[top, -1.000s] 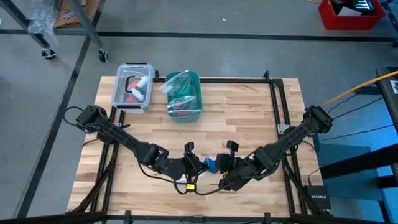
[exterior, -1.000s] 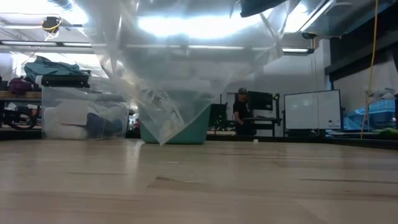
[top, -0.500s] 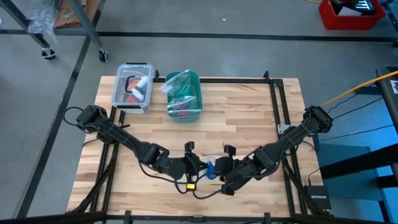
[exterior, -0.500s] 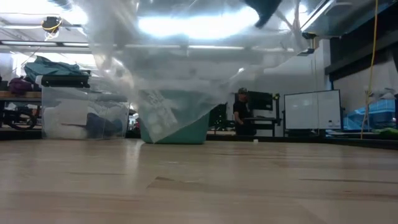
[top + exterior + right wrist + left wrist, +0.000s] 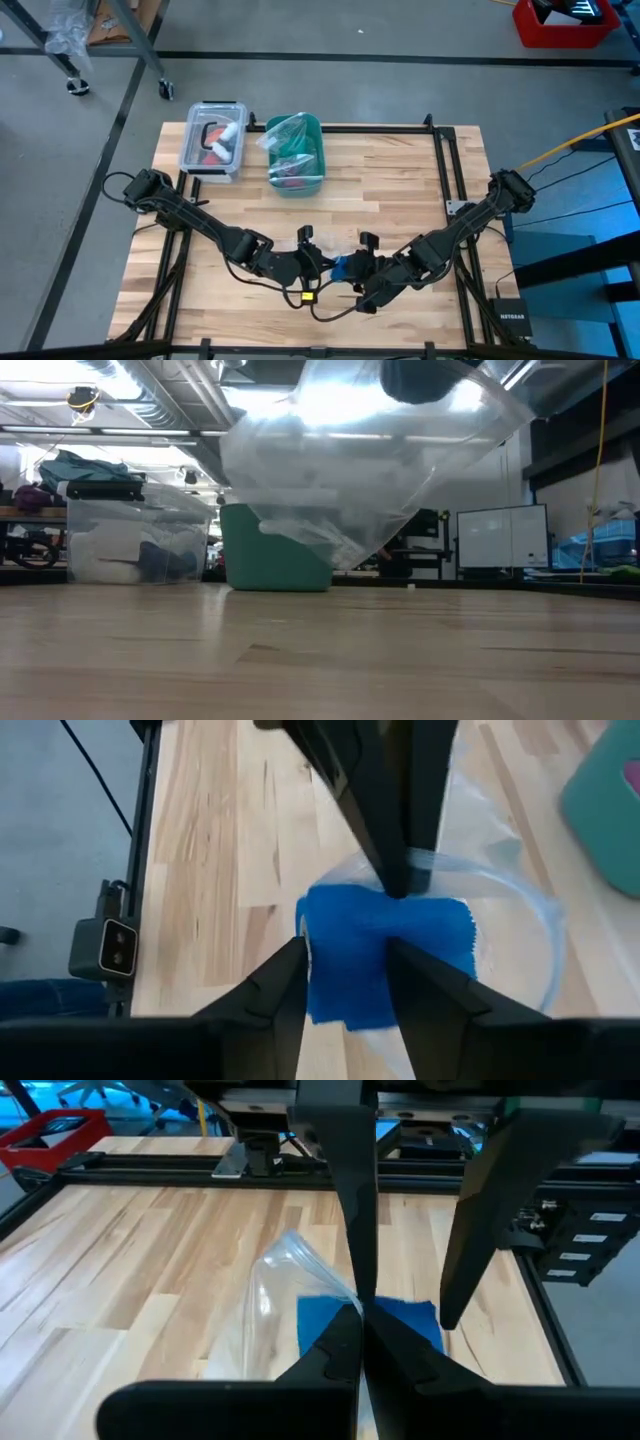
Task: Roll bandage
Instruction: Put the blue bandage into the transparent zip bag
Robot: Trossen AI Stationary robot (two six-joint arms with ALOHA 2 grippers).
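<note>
Over the desk, the left fingers were pressed together, pinching a clear bag holding the bandage. The right fingers were spread astride the bandage. Judged: unpacking step; next, draw the bandage free.

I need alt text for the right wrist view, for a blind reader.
A bright blue fabric bandage inside a clear plastic bag hangs over the wooden table, pinched from above by the left hand. The right hand is open around the bandage's lower edge.

Two dark jointed arms, black cables, tapered black fingers
</note>
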